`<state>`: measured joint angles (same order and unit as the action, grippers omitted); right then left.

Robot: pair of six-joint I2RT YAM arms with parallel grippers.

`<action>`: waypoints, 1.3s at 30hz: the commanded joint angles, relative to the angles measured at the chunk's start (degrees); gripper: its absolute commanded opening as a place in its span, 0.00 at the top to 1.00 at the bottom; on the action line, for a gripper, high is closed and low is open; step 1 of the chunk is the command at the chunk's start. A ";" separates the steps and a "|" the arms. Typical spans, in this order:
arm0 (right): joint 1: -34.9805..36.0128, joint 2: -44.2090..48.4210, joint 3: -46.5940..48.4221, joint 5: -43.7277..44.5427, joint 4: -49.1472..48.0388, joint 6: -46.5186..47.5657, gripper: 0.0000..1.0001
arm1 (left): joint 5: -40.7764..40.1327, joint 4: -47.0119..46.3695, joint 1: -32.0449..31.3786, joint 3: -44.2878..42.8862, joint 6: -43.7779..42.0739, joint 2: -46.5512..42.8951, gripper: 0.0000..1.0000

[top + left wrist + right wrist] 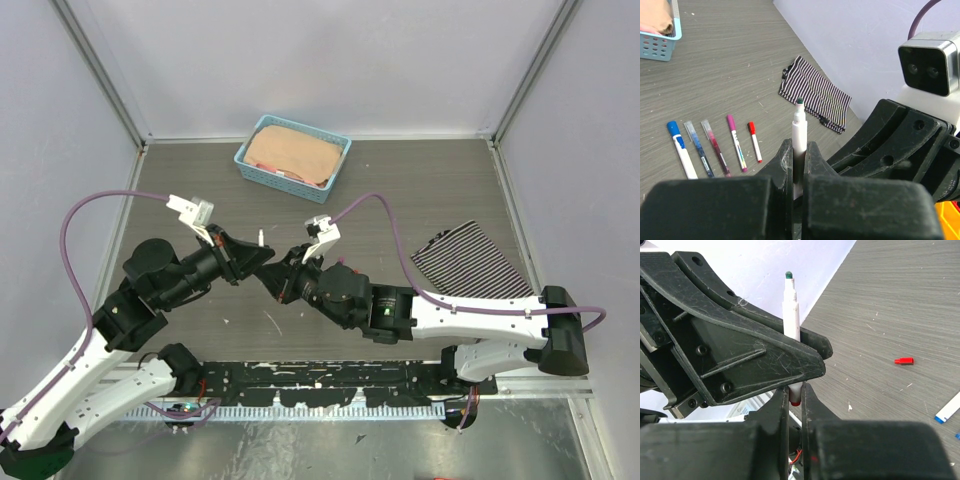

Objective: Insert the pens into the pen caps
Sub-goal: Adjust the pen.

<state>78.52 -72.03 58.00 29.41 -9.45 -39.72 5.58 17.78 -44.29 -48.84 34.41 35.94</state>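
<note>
Above the middle of the table (450,190), a green-tipped pen (799,131) is held upright by both arms at once. The left gripper (799,152) is clamped on the white barrel about halfway up, with the uncapped tip standing clear above its fingers. The right gripper (795,396) is closed from below on the pen's lower end, where a small red piece is seen between the fingers. Whether that piece is a cap or part of the pen cannot be told. Five other pens (715,147) are laid side by side on the table in the left wrist view, near a striped cloth (815,95). One loose red cap (904,360) is seen lying alone on the table in the right wrist view, well apart from the grippers.

The main risk is judged to come from the double hold. If either arm is moved before one hold is released, the thin barrel could be bent, twisted out of line or snapped free. If the left hold is let go first, the pen would be kept only by its very end, so a tilt or a drop could be caused by a slight slip. The bare tip could also be smeared against a finger or the table.
</note>
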 commanded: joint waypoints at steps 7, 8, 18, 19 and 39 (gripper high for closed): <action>-0.21 2.01 1.14 2.22 -4.35 0.80 0.99 | 0.57 -2.03 0.04 1.07 0.33 -0.76 0.61; -0.21 2.04 1.22 2.54 -4.39 1.05 0.99 | 0.57 -2.12 0.07 1.25 0.43 -0.84 0.58; -0.21 3.45 1.23 4.30 -3.99 3.27 0.99 | 1.85 -3.11 0.07 2.17 1.27 -0.41 0.67; -0.22 3.46 1.27 4.26 -3.99 3.51 0.99 | 2.00 -3.15 0.07 2.17 1.27 -0.21 0.71; -0.26 4.59 3.39 2.77 6.86 15.64 0.52 | -4.15 7.92 0.08 -5.26 -5.05 4.06 1.00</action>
<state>78.52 -69.93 58.00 32.21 -5.67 -29.21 5.15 18.31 -44.25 -49.25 33.50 38.70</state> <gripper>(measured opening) 0.434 0.038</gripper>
